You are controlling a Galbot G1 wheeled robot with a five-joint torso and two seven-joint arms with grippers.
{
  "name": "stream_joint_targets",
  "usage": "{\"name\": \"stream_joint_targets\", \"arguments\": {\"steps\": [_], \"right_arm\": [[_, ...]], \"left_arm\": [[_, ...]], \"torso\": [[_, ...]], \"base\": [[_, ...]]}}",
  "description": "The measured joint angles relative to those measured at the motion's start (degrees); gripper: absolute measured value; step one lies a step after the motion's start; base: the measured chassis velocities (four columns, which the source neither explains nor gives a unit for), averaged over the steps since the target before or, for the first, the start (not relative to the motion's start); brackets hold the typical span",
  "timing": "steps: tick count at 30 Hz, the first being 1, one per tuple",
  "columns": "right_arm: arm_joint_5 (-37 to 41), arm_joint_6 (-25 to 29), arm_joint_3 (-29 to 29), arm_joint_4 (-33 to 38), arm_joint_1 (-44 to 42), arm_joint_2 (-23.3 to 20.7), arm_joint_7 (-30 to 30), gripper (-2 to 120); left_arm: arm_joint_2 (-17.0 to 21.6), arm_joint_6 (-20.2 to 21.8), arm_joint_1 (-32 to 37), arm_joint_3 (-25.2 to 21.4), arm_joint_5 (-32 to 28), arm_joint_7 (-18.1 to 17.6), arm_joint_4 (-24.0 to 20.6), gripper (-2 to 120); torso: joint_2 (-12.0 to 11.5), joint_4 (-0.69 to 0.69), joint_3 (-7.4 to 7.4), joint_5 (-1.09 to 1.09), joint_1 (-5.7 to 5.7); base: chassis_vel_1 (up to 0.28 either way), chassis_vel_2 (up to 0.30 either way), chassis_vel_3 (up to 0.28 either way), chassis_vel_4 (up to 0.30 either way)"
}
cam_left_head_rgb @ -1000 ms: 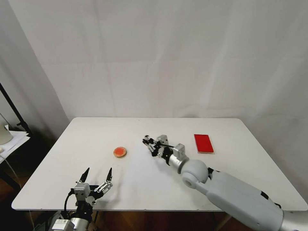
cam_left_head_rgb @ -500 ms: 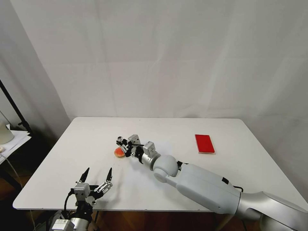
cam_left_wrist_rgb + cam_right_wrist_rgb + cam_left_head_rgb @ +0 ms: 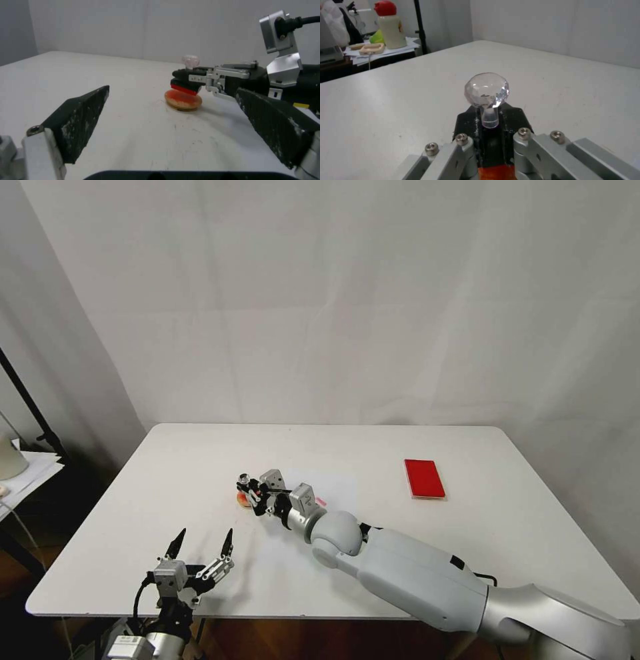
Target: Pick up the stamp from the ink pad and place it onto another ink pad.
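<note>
My right gripper [image 3: 245, 489] is shut on the stamp [image 3: 246, 481], gripping its black base with the clear ball knob [image 3: 486, 90] standing upright above the fingers. The stamp [image 3: 185, 83] hangs right over the round ink pad [image 3: 183, 100], red underside facing down. Whether the two touch cannot be told. From the head view the round pad [image 3: 240, 501] is mostly covered by the gripper. The flat red rectangular ink pad [image 3: 424, 478] lies bare at the right of the white table [image 3: 167, 467]. My left gripper [image 3: 204, 537] rests open at the table's near left edge, pointing toward the round pad.
The right forearm [image 3: 413, 573] stretches across the table's front middle. Off the table's left side stand a black pole [image 3: 27, 407] and a side desk with papers and a cream bottle with a red cap [image 3: 388, 25].
The right arm has carried the stamp leftward from the middle of the table to just over the round pad, slowing in the last half second. The left arm has stayed still.
</note>
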Motion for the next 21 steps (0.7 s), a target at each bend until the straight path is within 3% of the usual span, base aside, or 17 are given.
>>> {"name": "stream_joint_targets", "arguments": {"steps": [21], "right_arm": [[-0.2,0.5,1.0,-1.7,-1.1,1.0,0.0,9]], "left_arm": [[0.0,0.0,0.0,0.0,0.0,0.0,0.0,100]], "torso": [[0.0,0.00,0.00,0.00,0.00]], "base": [[0.000,0.000,0.000,0.000]]}}
